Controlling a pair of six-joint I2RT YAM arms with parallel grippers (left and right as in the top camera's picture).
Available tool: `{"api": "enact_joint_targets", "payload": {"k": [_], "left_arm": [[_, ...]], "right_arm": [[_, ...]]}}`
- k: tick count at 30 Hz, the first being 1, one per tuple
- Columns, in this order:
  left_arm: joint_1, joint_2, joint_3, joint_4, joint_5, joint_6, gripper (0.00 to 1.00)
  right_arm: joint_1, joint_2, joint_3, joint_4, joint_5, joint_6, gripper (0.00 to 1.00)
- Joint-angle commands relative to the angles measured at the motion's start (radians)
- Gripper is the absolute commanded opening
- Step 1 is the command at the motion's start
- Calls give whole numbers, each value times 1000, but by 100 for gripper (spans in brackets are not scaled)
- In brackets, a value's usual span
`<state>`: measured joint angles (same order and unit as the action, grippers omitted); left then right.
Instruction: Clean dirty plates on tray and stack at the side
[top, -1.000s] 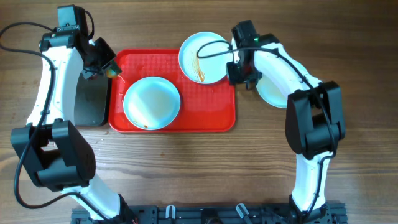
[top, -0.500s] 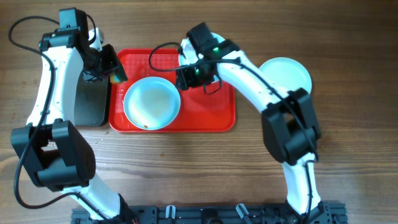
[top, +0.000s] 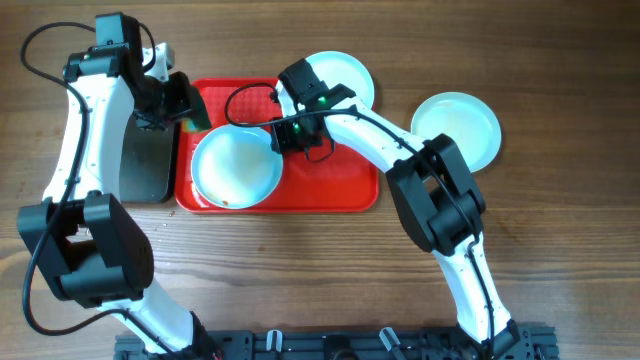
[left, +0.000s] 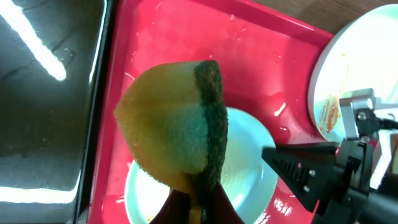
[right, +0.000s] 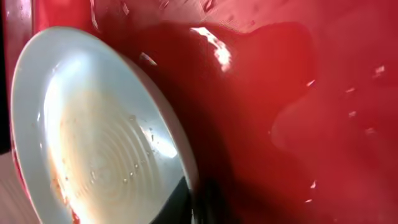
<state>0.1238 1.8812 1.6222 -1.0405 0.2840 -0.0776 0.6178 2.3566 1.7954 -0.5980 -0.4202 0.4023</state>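
**Two-arm plate wash: one arm held the plate, the other had the sponge ready**

The right gripper (top: 283, 135) had reached in over the red tray (top: 340, 185) and was pinched tight on the right-hand rim of the leftmost plate (top: 235, 167). From its own wrist cam the rim ran straight into the dark fingers. The plate looked tipped up a bit on that side rather than lying flat. My guess was it got held like that so it wouldn't skate around once the scrubbing started.

The left gripper (left: 193, 205) was clamped hard on a sponge (left: 174, 124), yellow with a green scrubby face. It hung over the tray's top-left corner, just beside that plate, but I couldn't tell whether it was touching it. The plate only showed some orange-brown specks near its lower edge, so it looked close to done, or barely dirty.

The other two plates:
- The streaked plate (top: 335, 80) sat at the tray's top-right corner, hanging partly over the rim. It had sauce on it, so I figured it was waiting its turn.
- The clean plate (top: 455, 128) sat alone on the table (top: 300, 260), well off to the right. That looked like the start of the stack.

A black tray (top: 145, 165) lay just left of the red one, under the left arm, and looked wet and shiny. It was probably where the sponge got dunked, but that's only a hunch.
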Motion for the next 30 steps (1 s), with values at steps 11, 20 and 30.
{"api": "enact_joint_targets", "payload": {"k": [11,20,30], "left_arm": [[-66,4,-278,147,-69,-71,4],[-138,12,-328,151,-444,-207,4],[-195,12,-328,497,-529,-200,4]], "right_arm": [[-13,29,9,115,77,182,4],[-13,29,9,111,77,180,4],[-13,29,9,103,78,174,4]]}}
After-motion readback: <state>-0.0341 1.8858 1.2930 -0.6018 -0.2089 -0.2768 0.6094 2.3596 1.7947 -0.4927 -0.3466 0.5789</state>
